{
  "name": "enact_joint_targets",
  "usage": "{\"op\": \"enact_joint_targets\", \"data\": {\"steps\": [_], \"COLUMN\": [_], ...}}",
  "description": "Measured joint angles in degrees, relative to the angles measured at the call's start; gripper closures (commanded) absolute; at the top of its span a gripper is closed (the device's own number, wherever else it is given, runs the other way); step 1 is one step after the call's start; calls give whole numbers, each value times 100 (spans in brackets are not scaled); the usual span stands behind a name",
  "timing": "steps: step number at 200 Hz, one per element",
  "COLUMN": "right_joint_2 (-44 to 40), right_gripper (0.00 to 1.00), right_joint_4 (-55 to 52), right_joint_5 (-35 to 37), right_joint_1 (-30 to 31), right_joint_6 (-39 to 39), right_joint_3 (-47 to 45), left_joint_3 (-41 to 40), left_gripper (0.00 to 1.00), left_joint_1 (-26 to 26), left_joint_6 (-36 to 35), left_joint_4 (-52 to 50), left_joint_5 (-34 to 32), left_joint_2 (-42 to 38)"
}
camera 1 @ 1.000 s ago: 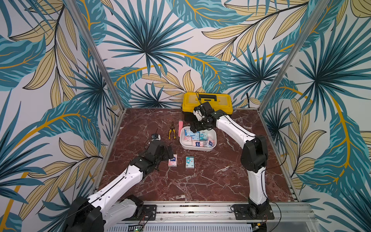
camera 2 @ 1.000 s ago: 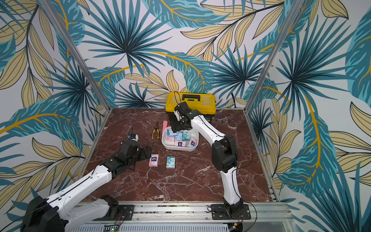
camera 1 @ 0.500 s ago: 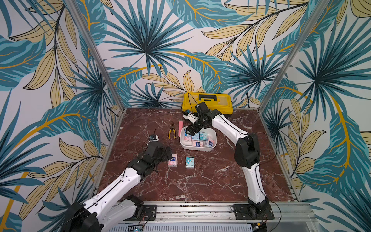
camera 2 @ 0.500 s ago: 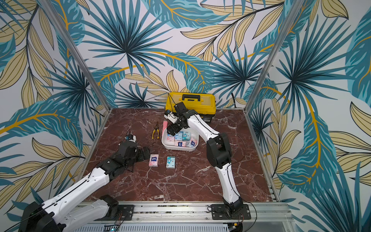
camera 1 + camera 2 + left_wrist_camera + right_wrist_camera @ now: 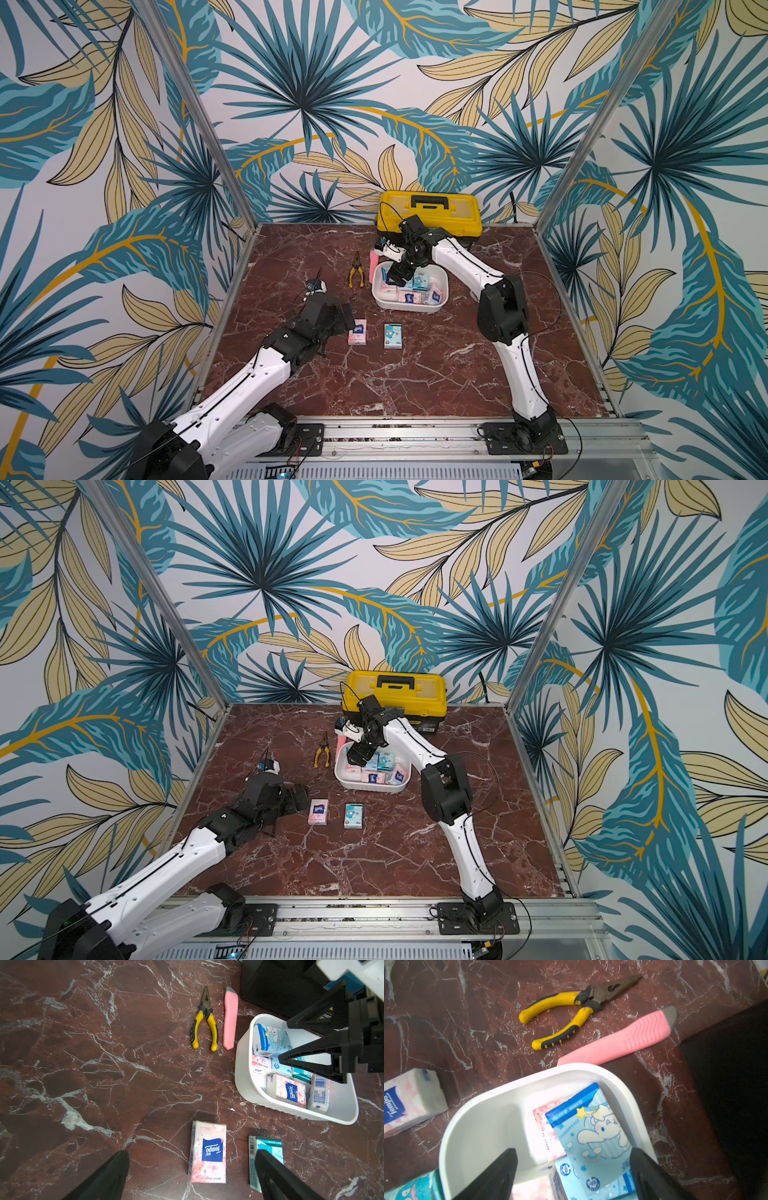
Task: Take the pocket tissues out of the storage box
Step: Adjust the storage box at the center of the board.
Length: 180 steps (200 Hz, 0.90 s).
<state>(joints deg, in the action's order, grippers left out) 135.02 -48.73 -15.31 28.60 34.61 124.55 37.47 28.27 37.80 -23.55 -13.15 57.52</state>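
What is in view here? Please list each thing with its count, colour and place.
Box: one, white, mid-table.
Packs in box: six seen; pink, blue, teal.
Packs on table: two, a pink pack and a teal pack, on the robot's side of the box.
Pliers: one, yellow-black, beside the box.
Bar: one, pink, between pliers and box.
Toolbox: one, yellow-black, at the back wall.
Table: one, red-brown marble.
Left pincer: black, open, by the pink pack.
Right pincer: black, open, above the box.

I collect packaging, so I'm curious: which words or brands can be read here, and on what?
"Tempo": the loose pink pack on the table.
"Tempo": another pink pack in the storage box.
"Cinnamoroll", faint: the light blue cartoon pack in the box.
Barcode digits and small Chinese print on the packs: too small to read.
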Motion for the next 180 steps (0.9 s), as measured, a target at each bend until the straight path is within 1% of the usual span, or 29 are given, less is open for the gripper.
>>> {"op": "enact_joint_targets", "data": {"steps": [57, 120, 148, 180], "right_joint_2": [321, 597, 599, 581], "right_gripper": [9, 7, 9, 16], "right_joint_4": [-57, -98, -103, -22], "right_joint_5": [162, 229, 243, 286], "right_joint_1": [0, 28, 35, 44], "right_joint_6": [278, 358, 402, 516], "right_joint_3": [389, 791, 796, 728], "left_joint_3": [0, 0, 0, 0], "left_gripper": [0, 0, 0, 0], "left_joint_1": [0, 0, 0, 0], "left_joint_6": [72, 83, 83, 83], "left_joint_4": [2, 7, 11, 11], "left_joint_5": [-11, -17, -59, -81], "left_joint_2": [87, 175, 223, 273]}}
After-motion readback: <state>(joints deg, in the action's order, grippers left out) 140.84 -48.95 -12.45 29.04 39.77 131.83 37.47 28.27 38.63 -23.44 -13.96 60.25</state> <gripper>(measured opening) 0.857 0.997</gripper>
